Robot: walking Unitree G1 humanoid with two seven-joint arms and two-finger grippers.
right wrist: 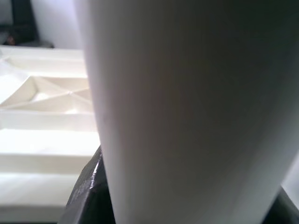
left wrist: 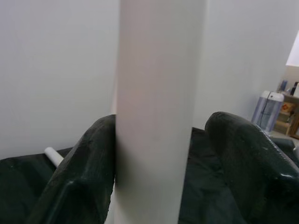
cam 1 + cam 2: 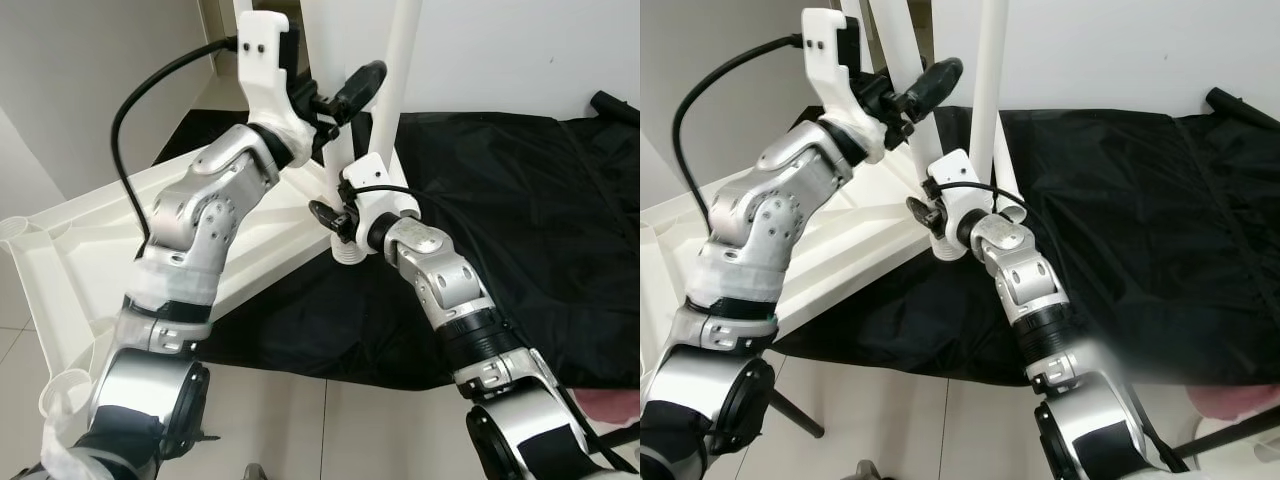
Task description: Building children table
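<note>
The white plastic table top point(image 3: 60, 260) lies upside down and tilted at my left, ribbed underside up, partly on a black cloth point(image 3: 520, 200). A white table leg point(image 2: 159, 112) is held upright in the air near its edge, with a ridged collar point(image 3: 350, 252) at the foot. My left gripper point(image 3: 345, 95) is raised high and open around this leg; one finger point(image 2: 88, 163) touches it and the other stands off. My right gripper point(image 3: 330, 215) is low on the leg just above the collar and is shut on it point(image 1: 187, 191). A second upright leg point(image 3: 402, 70) stands just behind.
The black cloth covers a work table ahead and to the right. A loose white tube point(image 2: 53, 156) lies on it. A black object point(image 3: 615, 105) rests at the far right by the white wall. Pale tiled floor point(image 3: 300, 430) is near my feet, and a dark stand leg point(image 3: 790, 410) crosses it.
</note>
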